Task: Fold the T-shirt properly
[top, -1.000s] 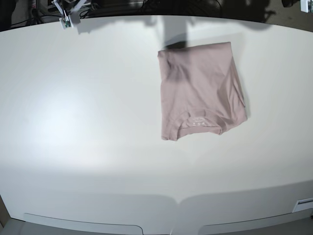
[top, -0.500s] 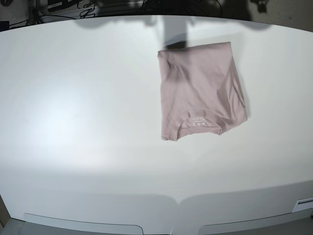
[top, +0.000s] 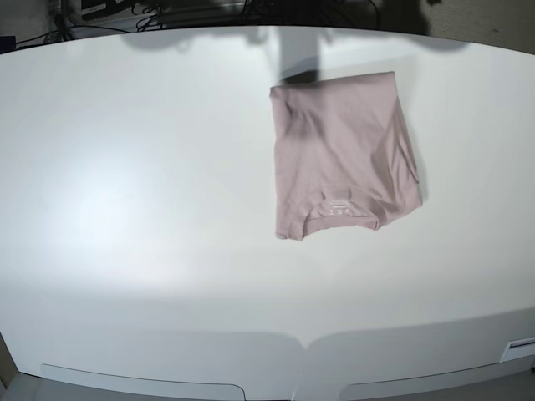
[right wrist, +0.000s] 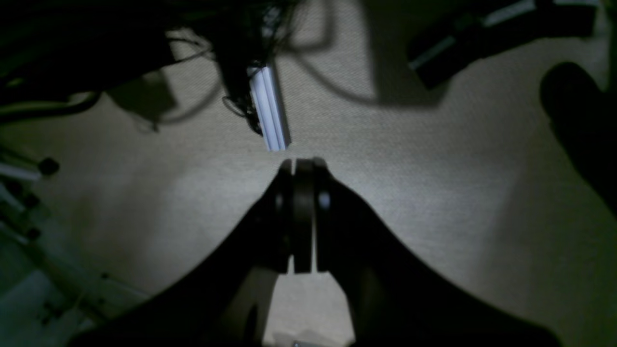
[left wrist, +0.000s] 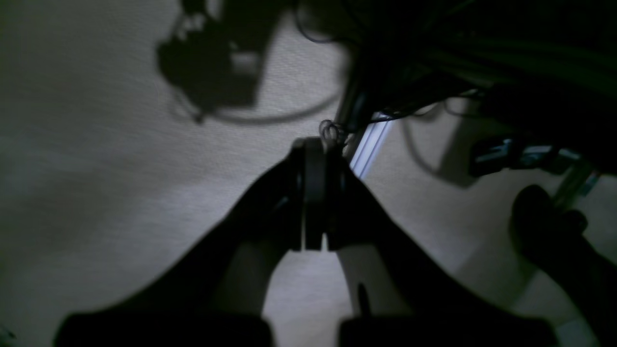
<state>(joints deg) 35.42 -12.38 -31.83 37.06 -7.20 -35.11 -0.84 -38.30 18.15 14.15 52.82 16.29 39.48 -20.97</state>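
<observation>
The dusty pink T-shirt [top: 343, 154] lies folded into a compact rectangle on the white table [top: 142, 192], right of centre toward the far edge, its neck opening and pale label facing the near side. Neither arm shows in the base view. My left gripper [left wrist: 315, 193] is shut with nothing between its dark fingers, hanging over grey carpet. The right gripper [right wrist: 299, 214] is likewise shut and empty above the carpet.
Beyond the table's far edge run dark cables [top: 167, 12]. On the floor under the wrist cameras lie a pale aluminium rail [right wrist: 270, 108], cables [left wrist: 289, 115] and dark equipment [left wrist: 525, 156]. A small white label [top: 518, 347] sits at the table's near right corner.
The white part of an arm at the far left corner has withdrawn out of the base view. The T-shirt has not moved.
</observation>
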